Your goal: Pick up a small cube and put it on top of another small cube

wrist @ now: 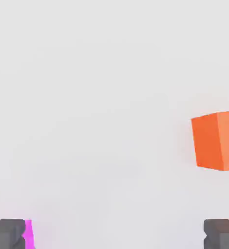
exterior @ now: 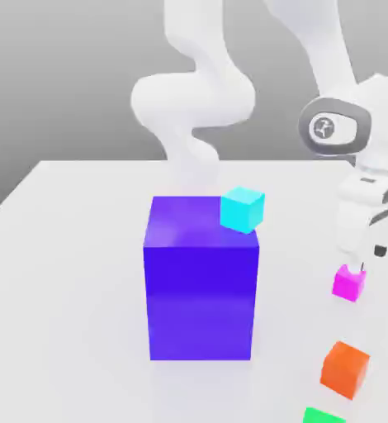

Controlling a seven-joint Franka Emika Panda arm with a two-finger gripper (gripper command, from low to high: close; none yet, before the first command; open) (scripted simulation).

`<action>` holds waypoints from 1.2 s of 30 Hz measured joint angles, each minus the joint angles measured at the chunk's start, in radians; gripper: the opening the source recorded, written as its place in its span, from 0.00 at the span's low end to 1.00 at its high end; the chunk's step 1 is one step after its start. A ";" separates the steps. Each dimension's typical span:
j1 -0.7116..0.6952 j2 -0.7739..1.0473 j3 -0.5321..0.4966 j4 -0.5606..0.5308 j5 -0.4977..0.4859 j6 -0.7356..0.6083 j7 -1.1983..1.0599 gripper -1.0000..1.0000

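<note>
A white table (exterior: pixel 73 273) carries a blue-purple block (exterior: pixel 201 289), magenta cube (exterior: pixel 348 283), orange cube (exterior: pixel 345 368), green cube (exterior: pixel 323 415).

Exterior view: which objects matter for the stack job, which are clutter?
Job:
magenta cube, to be picked
orange cube, stack target
gripper, open, just above the magenta cube

Clutter:
big blue block
cyan cube
green cube
</note>
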 joint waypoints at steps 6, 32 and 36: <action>0.049 0.095 -0.021 -0.011 -0.038 0.078 0.038 0.50; 0.219 0.208 -0.237 0.024 -0.244 0.153 0.195 0.00; 0.147 0.139 -0.132 0.003 -0.102 0.111 0.088 0.00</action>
